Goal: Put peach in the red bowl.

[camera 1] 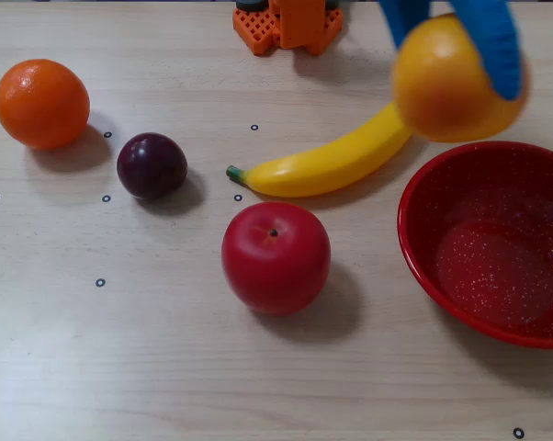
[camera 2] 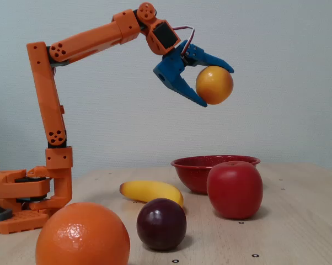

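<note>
The yellow-orange peach point(camera 1: 449, 84) point(camera 2: 214, 85) is held high in the air between the blue fingers of my gripper point(camera 1: 456, 46) point(camera 2: 215, 84), which is shut on it. The red speckled bowl point(camera 1: 423, 253) point(camera 2: 193, 165) stands on the table at the right of a fixed view. In a fixed view the peach hangs over the bowl's far left rim; in the other it is well above the bowl. The bowl looks empty.
A yellow banana point(camera 1: 327, 163) point(camera 2: 152, 191) lies left of the bowl. A red apple point(camera 1: 276, 257) point(camera 2: 235, 189), a dark plum point(camera 1: 152, 165) point(camera 2: 161, 223) and an orange point(camera 1: 41, 103) point(camera 2: 81, 234) sit on the wooden table. The arm's orange base point(camera 1: 287, 26) point(camera 2: 22, 201) is at the back.
</note>
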Robot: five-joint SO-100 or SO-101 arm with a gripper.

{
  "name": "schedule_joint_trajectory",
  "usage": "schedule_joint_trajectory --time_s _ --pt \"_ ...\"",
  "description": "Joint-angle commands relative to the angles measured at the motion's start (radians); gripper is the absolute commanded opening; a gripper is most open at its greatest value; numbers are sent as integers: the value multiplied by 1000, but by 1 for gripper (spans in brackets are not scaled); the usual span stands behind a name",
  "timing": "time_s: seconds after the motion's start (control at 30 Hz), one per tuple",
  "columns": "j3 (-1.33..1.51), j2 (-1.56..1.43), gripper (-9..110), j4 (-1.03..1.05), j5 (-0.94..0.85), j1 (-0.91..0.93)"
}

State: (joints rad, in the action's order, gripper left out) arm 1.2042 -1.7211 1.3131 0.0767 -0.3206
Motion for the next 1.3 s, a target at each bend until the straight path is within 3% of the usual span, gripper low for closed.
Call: schedule_joint_trajectory --time_s 0.0,0.47,1.07,1.2,1.27 --pt "-104 -23 0 -51 32 -44" --pt "-184 241 0 -66 25 -170" --pt "-310 595 0 -58 -87 -184" --pt "-305 611 30 -41 -91 -195" --pt "-307 614 35 -35 -106 -206"
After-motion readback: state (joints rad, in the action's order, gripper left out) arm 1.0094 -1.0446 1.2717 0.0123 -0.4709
